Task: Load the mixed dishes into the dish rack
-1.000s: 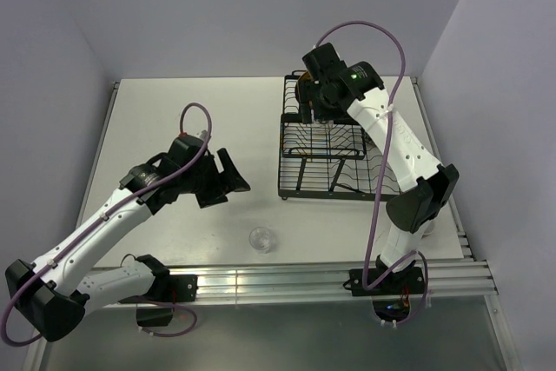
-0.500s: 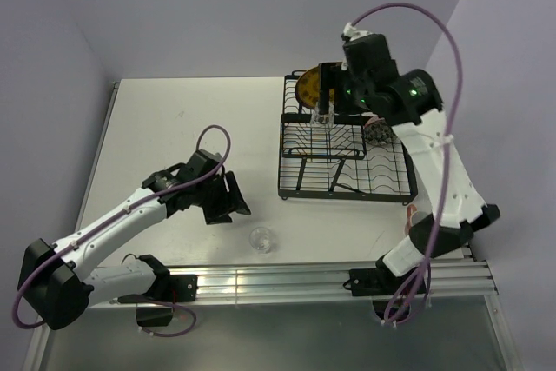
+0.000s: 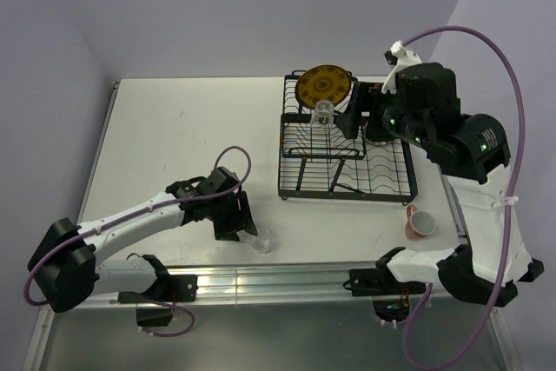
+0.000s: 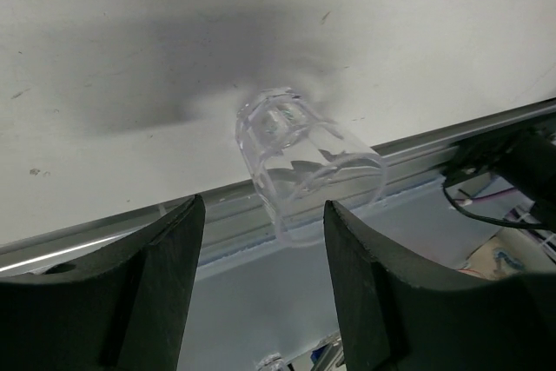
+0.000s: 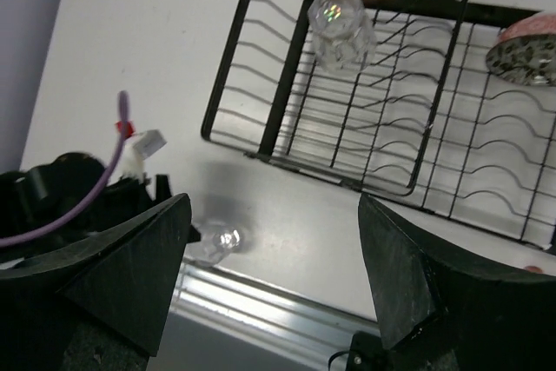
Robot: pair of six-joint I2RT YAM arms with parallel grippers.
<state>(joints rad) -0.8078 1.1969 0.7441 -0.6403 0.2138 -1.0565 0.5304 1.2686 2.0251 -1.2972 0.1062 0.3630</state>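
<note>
The black wire dish rack (image 3: 346, 195) stands at the back right. The yellow-orange plate (image 3: 323, 86) stands upright in its far slots. One clear tumbler (image 3: 324, 113) rests on the upper tier, and the patterned bowl (image 5: 526, 54) lies in the rack's right part. The second tumbler (image 3: 261, 241) stands on the table near the front edge. My left gripper (image 3: 246, 221) is open just left of it; the glass (image 4: 300, 162) sits ahead of the fingertips, not between them. My right gripper (image 3: 354, 117) is open and empty, high over the rack.
A pink cup (image 3: 420, 221) lies on the table to the right of the rack. The metal rail (image 3: 287, 282) runs along the table's front edge, close in front of the table tumbler. The right wrist view also shows the rack (image 5: 295, 165) and the left arm (image 5: 78, 188).
My right gripper has pulled back up and to the right from the rack, and the tumbler stays on the upper tier. My left gripper has moved toward the front edge, up to the table tumbler.
</note>
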